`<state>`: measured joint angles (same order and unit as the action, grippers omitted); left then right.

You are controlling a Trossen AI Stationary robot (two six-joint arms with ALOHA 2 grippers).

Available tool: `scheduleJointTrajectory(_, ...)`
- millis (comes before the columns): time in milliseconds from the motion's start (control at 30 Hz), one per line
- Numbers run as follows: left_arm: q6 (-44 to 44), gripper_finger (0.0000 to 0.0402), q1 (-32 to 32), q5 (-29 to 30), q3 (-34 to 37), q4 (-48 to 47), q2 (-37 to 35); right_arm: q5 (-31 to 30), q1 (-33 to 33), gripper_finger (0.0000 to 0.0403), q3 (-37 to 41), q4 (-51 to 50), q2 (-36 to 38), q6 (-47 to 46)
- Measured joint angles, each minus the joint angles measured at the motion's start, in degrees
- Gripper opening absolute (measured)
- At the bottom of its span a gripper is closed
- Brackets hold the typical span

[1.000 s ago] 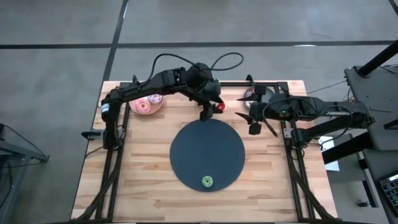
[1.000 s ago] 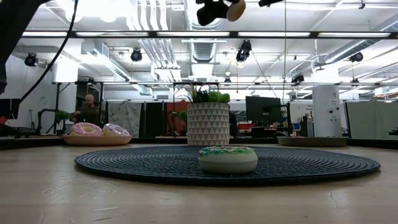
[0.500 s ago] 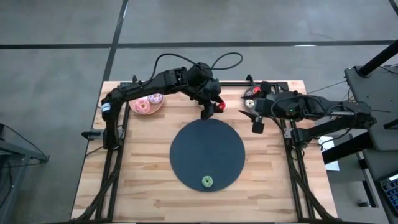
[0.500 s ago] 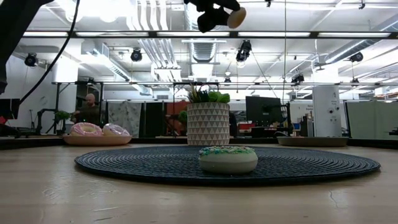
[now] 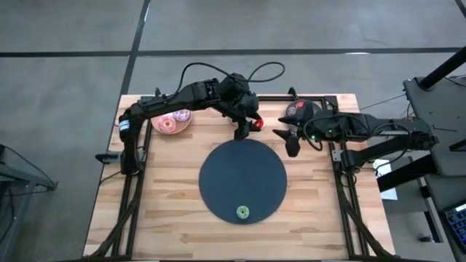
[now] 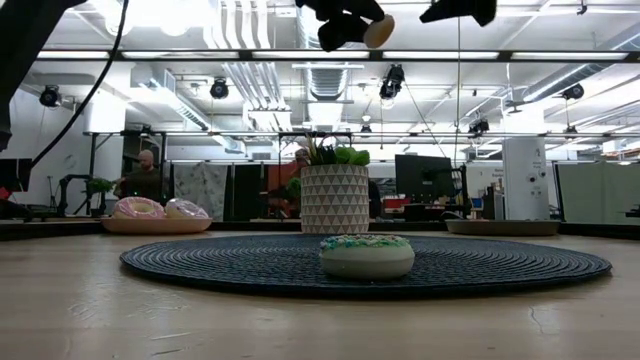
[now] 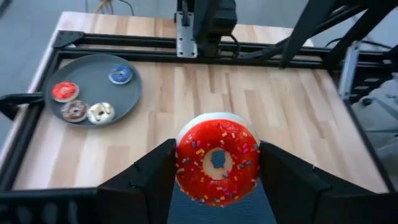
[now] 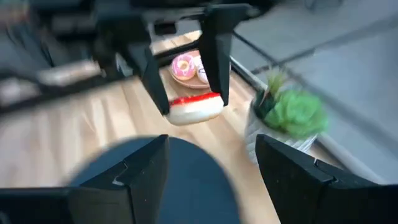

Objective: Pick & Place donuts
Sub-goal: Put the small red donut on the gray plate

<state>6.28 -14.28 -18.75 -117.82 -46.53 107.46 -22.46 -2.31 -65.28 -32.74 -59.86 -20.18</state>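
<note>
carry step: the left gripper (image 7: 216,163) holds its jaws clamped on the red sprinkled donut (image 7: 217,162), lifted near the dark round mat (image 5: 242,179); next, hand it over to the right gripper. right gripper (image 8: 211,165) empty, jaws apart.

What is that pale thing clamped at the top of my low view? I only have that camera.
Observer: A red-frosted donut with sprinkles, gripped by the left gripper; you see its pale underside.
Operator: Is the right gripper carrying anything?
Observer: No. The right gripper is open and empty, facing that donut.
Operator: What's on the grey plate at my right?
Observer: Four small donuts: red donut, blue donut, brown donut and cream donut.
</note>
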Motion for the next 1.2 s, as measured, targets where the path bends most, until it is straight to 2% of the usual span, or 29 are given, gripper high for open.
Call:
scheduleJointTrajectory(233,3.44,0.0193,0.00,5.66,0.00,-1.50,0.00,0.43,1.01,0.0233,0.00,0.33,0.44,-29.33)
scheduleJointTrajectory(367,6.18,0.0193,0.12,9.02,0.00,-1.51,0.00,2.20,1.85,0.0233,0.00,0.36,0.05,-41.28)
scheduleJointTrajectory(467,7.32,0.0193,0.18,9.63,0.00,-1.56,0.00,5.73,3.22,0.0233,0.01,0.70,-0.71,-43.47)
scheduleJointTrajectory(833,10.47,0.0193,0.70,9.87,0.00,-3.89,0.00,11.90,7.83,0.0233,0.15,6.09,-5.25,-45.10)
scheduleJointTrajectory(1200,15.31,0.0193,0.85,13.93,0.00,-5.54,0.01,12.51,10.19,0.0233,0.24,8.59,-7.88,-47.67)
